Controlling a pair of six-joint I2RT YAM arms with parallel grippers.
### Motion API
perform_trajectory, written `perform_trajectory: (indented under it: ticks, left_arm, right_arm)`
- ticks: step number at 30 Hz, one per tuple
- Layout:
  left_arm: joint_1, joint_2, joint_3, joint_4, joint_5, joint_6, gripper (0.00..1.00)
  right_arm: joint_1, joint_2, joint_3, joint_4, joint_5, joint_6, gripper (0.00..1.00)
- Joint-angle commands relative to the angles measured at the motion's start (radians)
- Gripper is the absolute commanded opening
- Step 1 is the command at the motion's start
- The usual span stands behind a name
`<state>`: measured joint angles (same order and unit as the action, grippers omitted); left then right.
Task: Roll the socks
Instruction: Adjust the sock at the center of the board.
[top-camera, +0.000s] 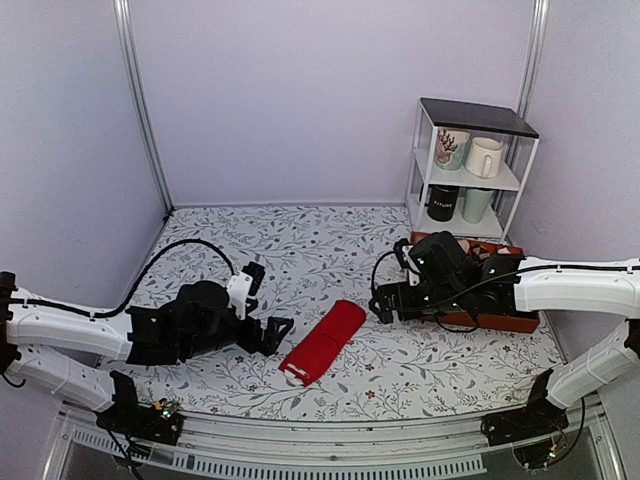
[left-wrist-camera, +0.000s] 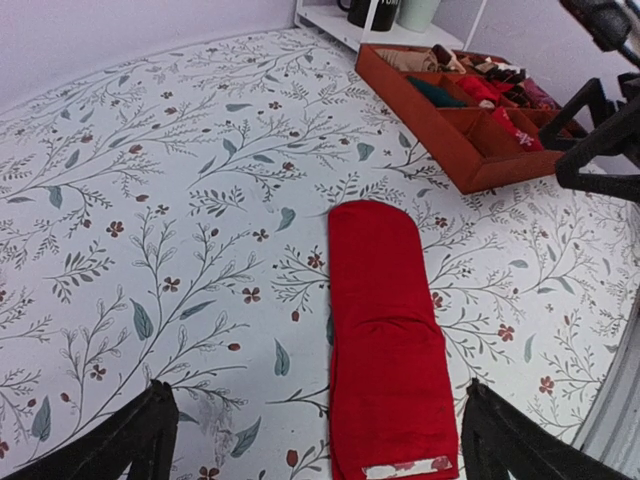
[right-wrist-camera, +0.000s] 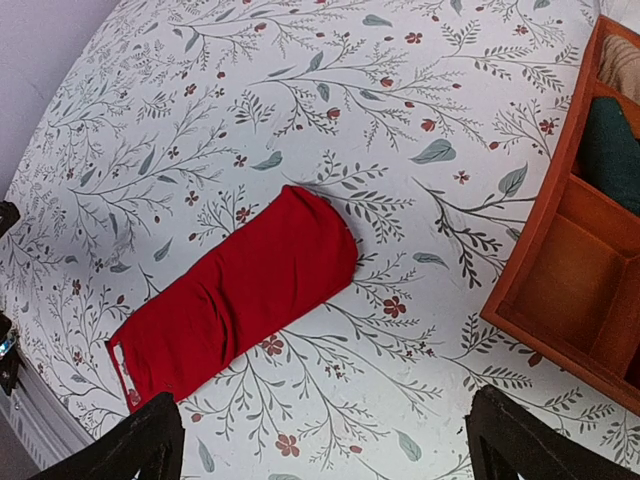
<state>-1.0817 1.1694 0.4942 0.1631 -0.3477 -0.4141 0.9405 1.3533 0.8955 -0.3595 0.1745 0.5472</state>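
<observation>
**Red socks laid flat, both arms parked either side, nothing rolled yet**

The socks (top-camera: 322, 343) lie flat and stacked as one long strip in the middle of the worktop (top-camera: 300, 250). The strip runs diagonally, with the end carrying the small white mark (left-wrist-camera: 405, 467) pointing toward the robot. I'd guess they're laid out this way to give a clean edge to start the roll from.

The left gripper (top-camera: 272, 335) sits just beside the near end. Its jaws are spread wide with nothing in them, and its wrist view looks straight down the strip. The right gripper (top-camera: 382, 303) is near the far rounded end, also wide apart and empty. Neither one touches the fabric.

The worktop has a white cloth printed with leaves and little red flowers. An orange divided tray (right-wrist-camera: 560, 250) holding other sock bundles sits off to the right, and behind it is a white shelf (top-camera: 470, 165) of mugs. The walls are plain pale lilac.
</observation>
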Motion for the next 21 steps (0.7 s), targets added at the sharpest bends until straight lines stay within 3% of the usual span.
perform_trajectory:
  ticks: [1,10,17,21]
  left_arm:
    - [0.013,0.009,-0.012,0.027,0.011,0.016,0.99]
    - [0.013,-0.013,-0.030,0.023,0.017,0.018,1.00]
    - [0.013,-0.043,-0.052,0.016,0.030,0.012,1.00]
    - [0.011,-0.059,-0.085,0.034,0.039,0.005,0.99]
  right_arm:
    - [-0.003,0.004,-0.005,-0.014,0.016,0.011,1.00]
    - [-0.003,0.060,-0.019,0.081,-0.035,0.027,1.00]
    - [0.023,0.201,-0.012,0.136,-0.110,0.127,0.98]
    - [0.080,0.302,0.073,0.088,-0.087,0.124,0.96]
